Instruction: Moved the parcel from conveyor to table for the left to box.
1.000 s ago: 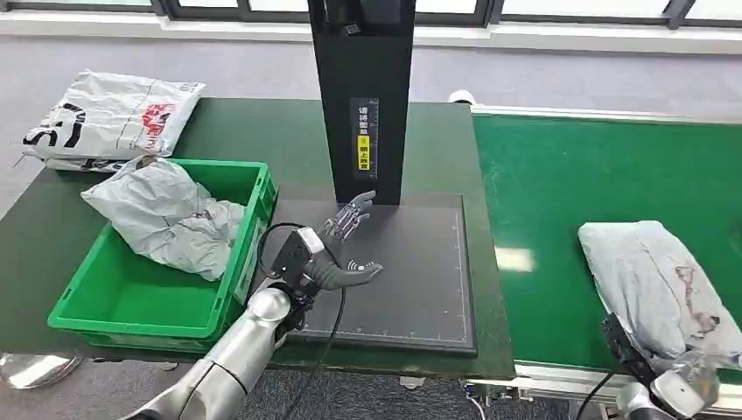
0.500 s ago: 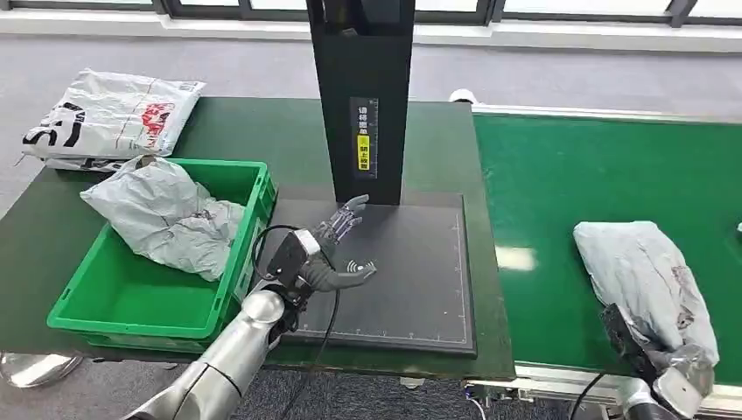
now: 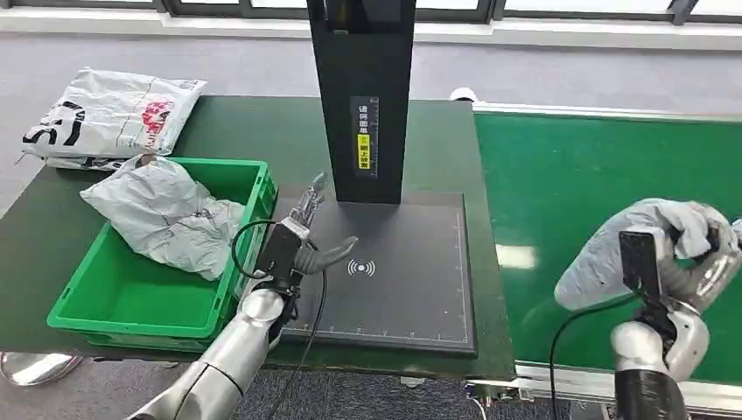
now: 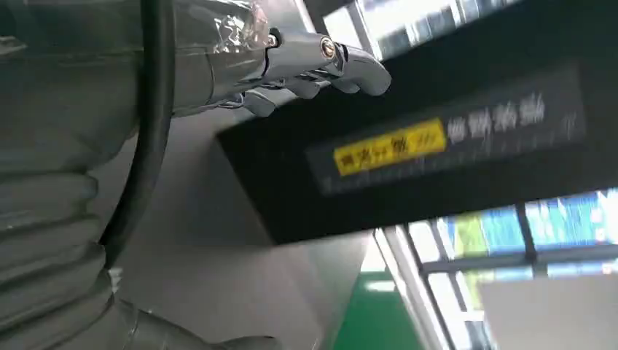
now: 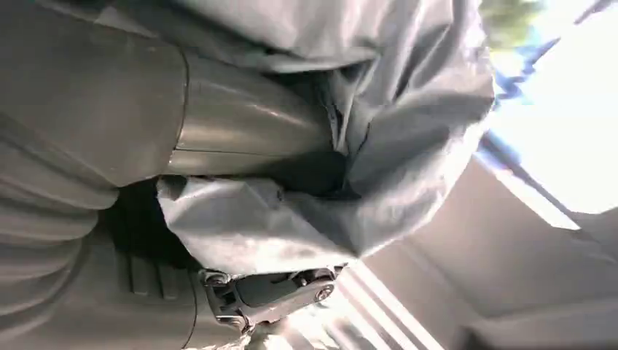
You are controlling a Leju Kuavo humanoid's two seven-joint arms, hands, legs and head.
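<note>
Conveyor [image 3: 560, 175]: green belt, 3 o'clock.
Right hand [image 3: 700, 262]: clutches crumpled parcel [image 3: 604, 254]; slack film may slip.
Left hand [image 3: 306, 241]: spread wide, holding nothing.

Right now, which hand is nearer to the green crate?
Left. The left hand hovers open over the black scanner pad, just beside the green crate. The right hand grips a grey parcel over the conveyor, far off.

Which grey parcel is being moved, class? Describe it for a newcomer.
Start at the green conveyor belt on the right. Above its near edge the right hand grips a crumpled grey parcel. Unlike the grey bag in the green crate, it is lifted.
</note>
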